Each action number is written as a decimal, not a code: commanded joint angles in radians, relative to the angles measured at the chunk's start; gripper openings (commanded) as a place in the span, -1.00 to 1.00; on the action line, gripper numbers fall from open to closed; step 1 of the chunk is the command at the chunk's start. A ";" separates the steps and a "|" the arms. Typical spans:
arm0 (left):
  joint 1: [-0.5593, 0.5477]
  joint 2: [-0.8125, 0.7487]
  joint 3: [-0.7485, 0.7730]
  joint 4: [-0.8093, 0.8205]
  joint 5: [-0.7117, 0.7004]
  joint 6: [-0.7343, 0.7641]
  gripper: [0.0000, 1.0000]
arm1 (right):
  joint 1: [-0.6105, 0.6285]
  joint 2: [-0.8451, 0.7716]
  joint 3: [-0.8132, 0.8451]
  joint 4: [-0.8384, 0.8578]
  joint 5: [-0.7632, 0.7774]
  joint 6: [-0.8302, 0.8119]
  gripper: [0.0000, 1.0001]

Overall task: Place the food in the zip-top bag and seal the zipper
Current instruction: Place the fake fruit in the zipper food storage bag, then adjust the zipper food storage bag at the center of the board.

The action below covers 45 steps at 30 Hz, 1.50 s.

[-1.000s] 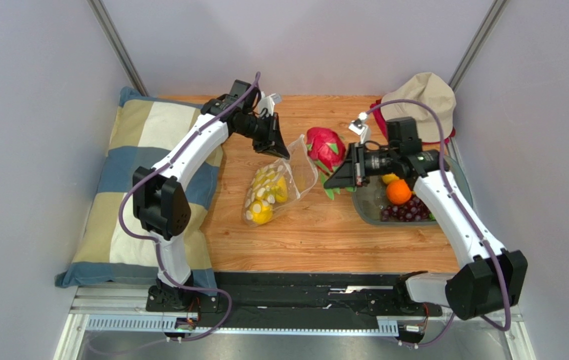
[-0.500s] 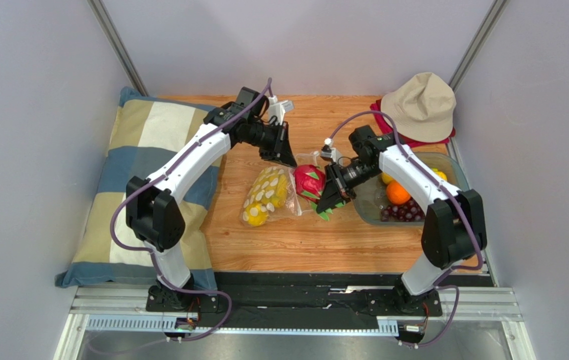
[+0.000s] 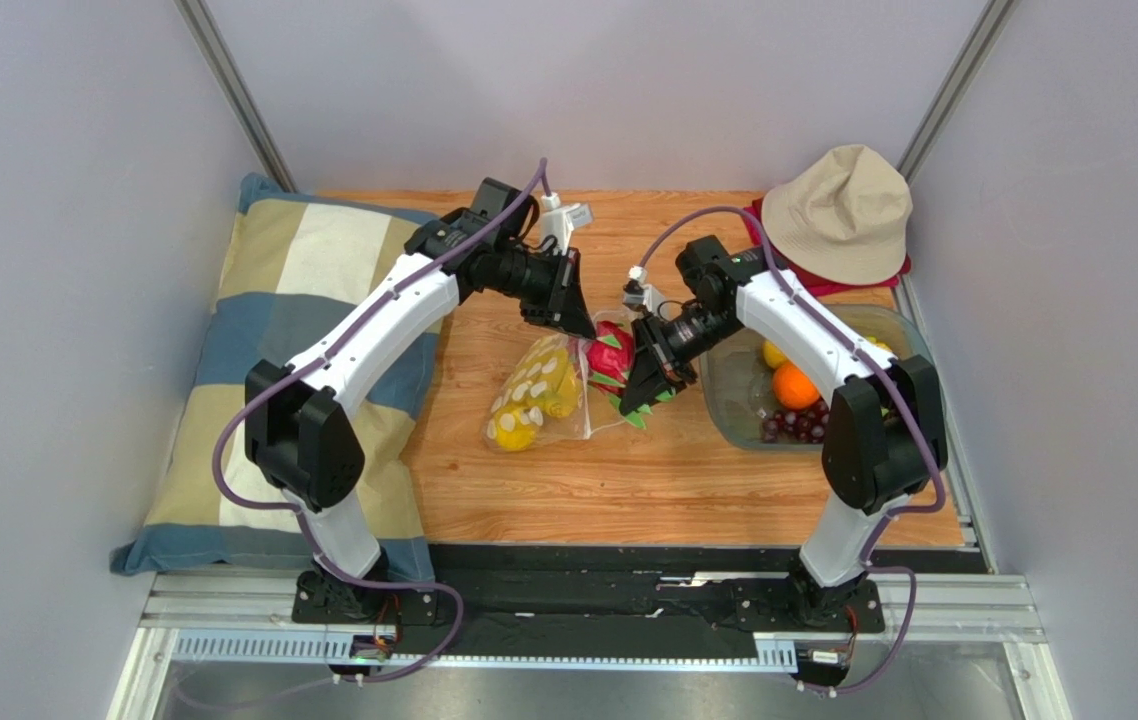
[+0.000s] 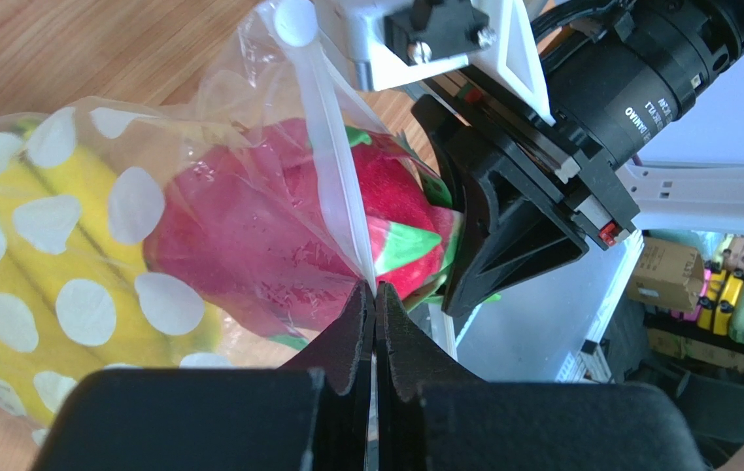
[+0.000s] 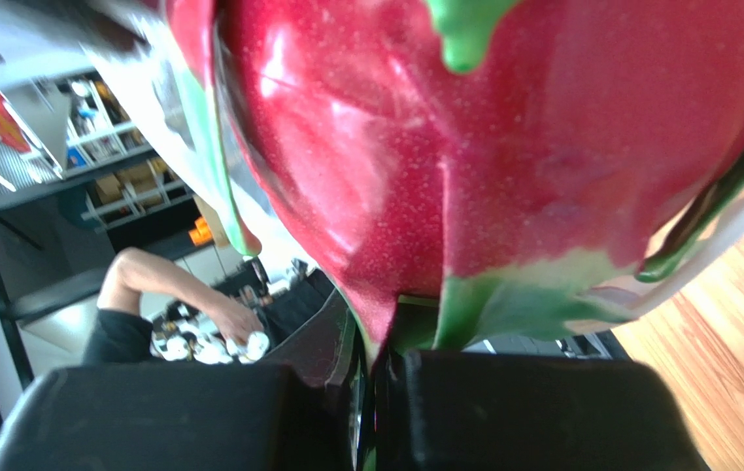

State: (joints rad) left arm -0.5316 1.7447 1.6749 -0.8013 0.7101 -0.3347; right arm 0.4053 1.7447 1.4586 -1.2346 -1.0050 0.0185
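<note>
The left gripper (image 4: 374, 294) is pinched shut on the whitish zipper strip (image 4: 332, 177), lifting one lip of the dotted bag (image 4: 81, 304) off the wooden table (image 3: 650, 465). The right gripper (image 5: 376, 343) is clamped on a green scale of the dragon fruit (image 5: 504, 147), which sits in the bag's mouth, partly behind the film, beside the bananas (image 4: 13, 255) already inside. The film looks thin, limp and slippery, so the stiffer strip seems the best hold. The fruit looks bulky and glossy, and its scale may bend or slip. White lettering rings the black barrel on the right wrist, too skewed to read.
</note>
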 commanded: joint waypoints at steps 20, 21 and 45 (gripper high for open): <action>-0.008 -0.042 0.000 0.045 0.117 0.008 -1.00 | 0.096 -0.119 -0.050 0.558 0.186 0.544 -0.71; -0.007 -0.042 0.000 0.045 0.120 0.008 -1.00 | 0.101 -0.120 -0.052 0.557 0.203 0.548 -0.53; 0.064 -0.037 0.003 0.056 0.172 -0.050 -1.00 | -0.002 -0.396 -0.225 0.268 0.358 0.158 0.46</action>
State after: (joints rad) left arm -0.4679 1.7393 1.6623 -0.7868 0.8444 -0.3725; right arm 0.3912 1.3510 1.3231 -0.9871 -0.7219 0.1776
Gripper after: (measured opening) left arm 0.007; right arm 0.659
